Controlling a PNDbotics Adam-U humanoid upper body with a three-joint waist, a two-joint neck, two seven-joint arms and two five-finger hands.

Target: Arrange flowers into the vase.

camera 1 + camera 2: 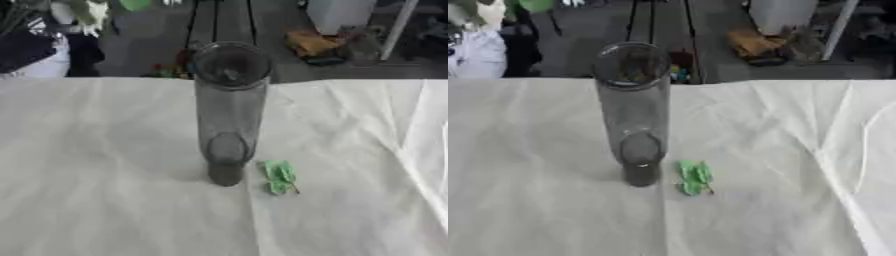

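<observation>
A tall clear glass vase (229, 110) stands upright in the middle of the table, its round mouth facing up and nothing visible inside it. Just right of its base a small green leafy piece (280, 177) lies flat on the white cloth. Green leaves and pale blooms (98, 11) show at the top left, above the table. Neither of my hands appears in either eye view.
A creased white cloth (105, 200) covers the whole table, whose far edge runs across the upper third. Beyond it are a dark floor, a white container (337, 15), a yellowish object (308, 44) and a dark and white shape (31, 52) at far left.
</observation>
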